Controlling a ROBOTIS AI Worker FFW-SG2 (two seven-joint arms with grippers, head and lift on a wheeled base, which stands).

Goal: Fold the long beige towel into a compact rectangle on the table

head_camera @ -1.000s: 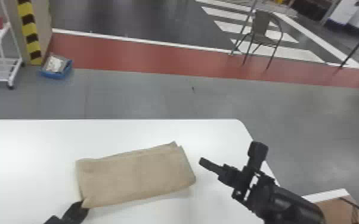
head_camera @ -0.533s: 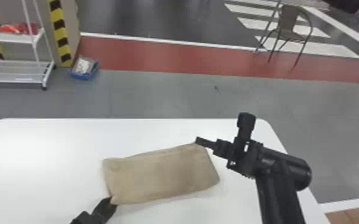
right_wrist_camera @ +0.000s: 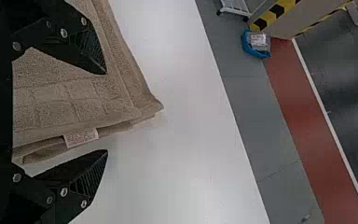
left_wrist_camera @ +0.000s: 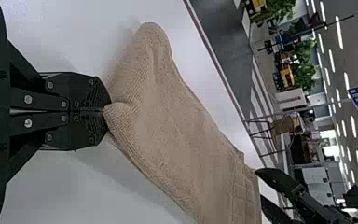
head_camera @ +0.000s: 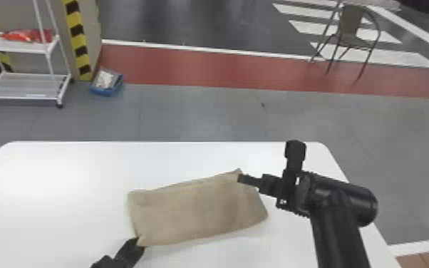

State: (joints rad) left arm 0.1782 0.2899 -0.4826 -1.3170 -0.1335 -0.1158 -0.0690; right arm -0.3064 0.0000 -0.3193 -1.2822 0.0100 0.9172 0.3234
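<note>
White table (head_camera: 64,174) with rounded far corners, on its top a beige towel (head_camera: 203,210) in folded layers

The beige rectangular cloth towel (head_camera: 196,214) lies on the white round-cornered table (head_camera: 64,171); behind, rightward, stands a brown, perhaps wicker, chair (head_camera: 351,21).

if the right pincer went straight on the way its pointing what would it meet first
Probably the beige towel, at the end with the white label, seen between the right pincer's open fingers. Its height above the cloth is unclear, so it might pass over.
</note>
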